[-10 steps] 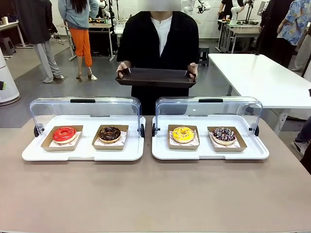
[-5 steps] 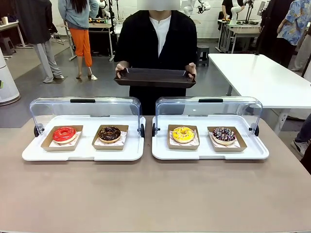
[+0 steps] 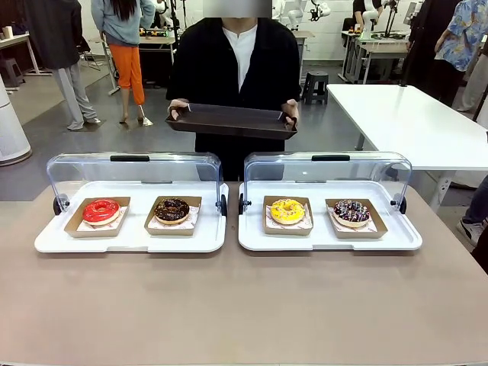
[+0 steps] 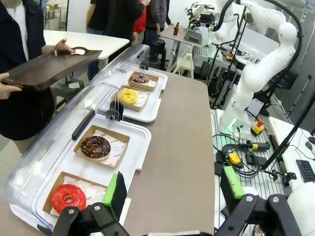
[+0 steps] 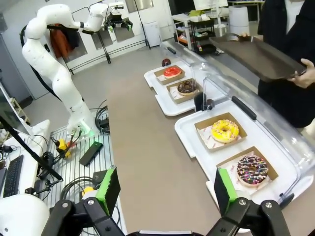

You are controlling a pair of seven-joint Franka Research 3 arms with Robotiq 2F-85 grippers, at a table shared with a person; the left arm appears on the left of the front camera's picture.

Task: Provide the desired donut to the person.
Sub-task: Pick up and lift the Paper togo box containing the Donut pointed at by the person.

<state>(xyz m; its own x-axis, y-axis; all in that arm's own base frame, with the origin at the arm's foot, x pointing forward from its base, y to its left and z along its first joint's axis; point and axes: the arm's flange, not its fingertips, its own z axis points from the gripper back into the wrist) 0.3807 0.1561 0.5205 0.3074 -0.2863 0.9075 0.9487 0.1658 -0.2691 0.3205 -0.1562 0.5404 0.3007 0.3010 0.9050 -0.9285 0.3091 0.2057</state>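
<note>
While the person point(image 3: 204, 72) stands behind the counter point(image 3: 229, 305) holding a dark tray point(image 3: 232, 120), the red donut point(image 3: 101, 210), chocolate donut point(image 3: 171, 209), yellow donut point(image 3: 287, 210) and sprinkled donut point(image 3: 351, 211) lie in a row on the counter's far half. Left hand point(image 4: 173, 189) and right hand point(image 5: 166, 189) hang wide open, empty, by the counter's ends.

A long bench point(image 3: 244, 305) with a plain beige-grey top runs from left to right. Two white rectangular trays lie directly on it, side by side along its far half, their long sides parallel to the bench's far edge. The left tray point(image 3: 137, 242) and the right tray point(image 3: 319, 240) sit just beside each other near the middle, with a narrow gap between them. Each has a clear curved cover, the left cover point(image 3: 84, 169) and the right cover point(image 3: 366, 168), rolled back to the tray's far side, with a black handle on top and black pivot knobs at its ends.
</note>
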